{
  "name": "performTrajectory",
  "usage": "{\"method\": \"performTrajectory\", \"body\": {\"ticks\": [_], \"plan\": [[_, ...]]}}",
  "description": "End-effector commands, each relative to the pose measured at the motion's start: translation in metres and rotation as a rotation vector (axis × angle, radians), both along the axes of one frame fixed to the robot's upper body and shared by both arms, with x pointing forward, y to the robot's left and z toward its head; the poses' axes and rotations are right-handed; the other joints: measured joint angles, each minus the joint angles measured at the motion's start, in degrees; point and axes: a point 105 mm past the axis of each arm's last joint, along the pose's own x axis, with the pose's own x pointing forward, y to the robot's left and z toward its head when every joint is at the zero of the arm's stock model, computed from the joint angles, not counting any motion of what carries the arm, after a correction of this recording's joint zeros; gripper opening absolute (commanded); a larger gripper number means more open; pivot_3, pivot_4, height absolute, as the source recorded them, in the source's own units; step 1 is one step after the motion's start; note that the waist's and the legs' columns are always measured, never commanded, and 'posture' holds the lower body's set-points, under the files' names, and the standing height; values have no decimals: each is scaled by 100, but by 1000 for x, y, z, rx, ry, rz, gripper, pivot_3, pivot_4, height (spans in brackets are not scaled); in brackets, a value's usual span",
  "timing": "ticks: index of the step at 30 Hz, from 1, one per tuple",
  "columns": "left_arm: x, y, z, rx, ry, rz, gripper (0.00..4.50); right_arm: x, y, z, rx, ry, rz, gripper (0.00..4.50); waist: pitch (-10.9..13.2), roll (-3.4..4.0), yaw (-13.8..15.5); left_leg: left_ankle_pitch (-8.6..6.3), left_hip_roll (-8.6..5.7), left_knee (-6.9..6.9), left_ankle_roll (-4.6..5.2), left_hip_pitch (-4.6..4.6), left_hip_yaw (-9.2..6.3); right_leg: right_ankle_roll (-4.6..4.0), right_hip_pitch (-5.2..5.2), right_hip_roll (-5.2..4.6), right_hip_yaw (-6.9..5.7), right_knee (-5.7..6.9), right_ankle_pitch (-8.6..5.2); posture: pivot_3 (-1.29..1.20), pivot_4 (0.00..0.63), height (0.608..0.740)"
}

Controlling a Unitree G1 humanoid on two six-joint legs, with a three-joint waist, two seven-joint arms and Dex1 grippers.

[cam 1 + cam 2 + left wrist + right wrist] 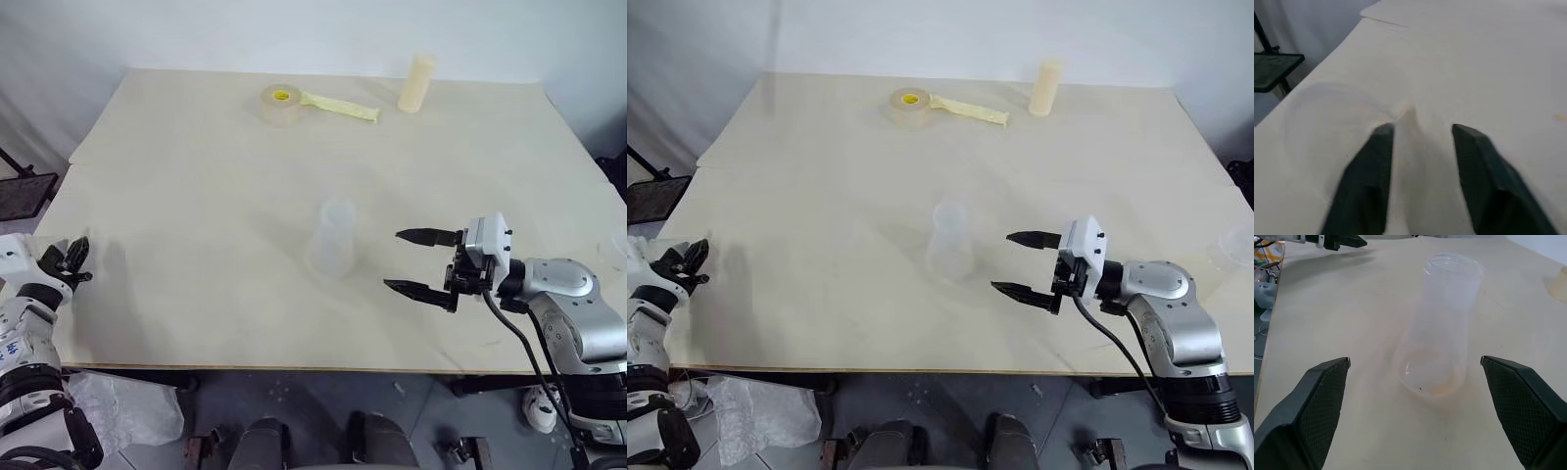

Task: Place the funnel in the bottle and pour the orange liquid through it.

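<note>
Bottle [1442, 323]: upright, just ahead of my right gripper [423, 262], centred between its spread, empty fingers. I judge it light, slick, easily tipped; I would grip low on the neck.

Left gripper [1420, 128]: fingers parted, and I cannot tell whether they hold anything.

Beyond the fingertips, well apart: tape roll [280, 104], cream cylinder [417, 83]. Nothing blocks the approach.

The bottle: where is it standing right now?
The bottle stands upright near the middle of the table, just ahead of the open right gripper and apart from it, well in front of the tape roll and cream cylinder.
</note>
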Motion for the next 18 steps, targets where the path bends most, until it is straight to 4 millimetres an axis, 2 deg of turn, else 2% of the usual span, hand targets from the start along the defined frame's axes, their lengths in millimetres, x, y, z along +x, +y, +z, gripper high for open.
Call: {"method": "performTrajectory", "body": {"ticks": [1, 2, 3, 8, 12, 15, 18], "plan": [[-10, 1, 33, 53, -79, -43, 448, -1, -4, 9, -1, -54, -12, 4500, 0, 0, -4, 0, 0, 0, 0, 0, -1, 0, 0, 0, 0, 0, 0, 0, 150, 740], [-11, -3, 39, 63, -89, -71, 127, -1, -5, 9, -1, -56, -14, 4500, 0, 0, -8, 0, 1, 0, 0, 0, -1, 0, 0, 0, 0, 0, 0, 0, 150, 740], [-13, -6, 44, 75, -94, -97, 19, -1, -5, 9, 0, -58, -16, 4500, 0, 0, -8, 0, 1, 0, 0, 0, -2, 0, 0, 0, 0, 0, 0, 0, 150, 740], [-8, -28, 70, 108, -125, -220, 19, 1, -6, 10, 4, -75, -29, 4500, 0, 0, 17, 0, 2, 0, -1, -1, -4, 0, 1, 0, 2, 1, 0, 0, 150, 740], [7, -67, 103, 153, -168, -406, 19, 5, -9, 13, 13, -95, -45, 4500, 0, -2, 52, 0, -2, 6, -1, -4, -8, 0, 3, -1, 3, 1, 0, 0, 150, 740], [22, -112, 127, 245, -164, -602, 19, 9, -12, 23, 32, -125, -63, 4500, 0, -4, 47, 0, -8, 8, -1, -6, -9, 0, 4, -2, 4, 1, 0, 0, 150, 740], [35, -144, 146, 304, -187, -735, 19, 9, -10, 28, 39, -136, -58, 4500, 0, -4, 21, 0, -9, 7, -1, -5, -3, 0, 1, -1, 3, 1, 0, 0, 150, 740]]}}
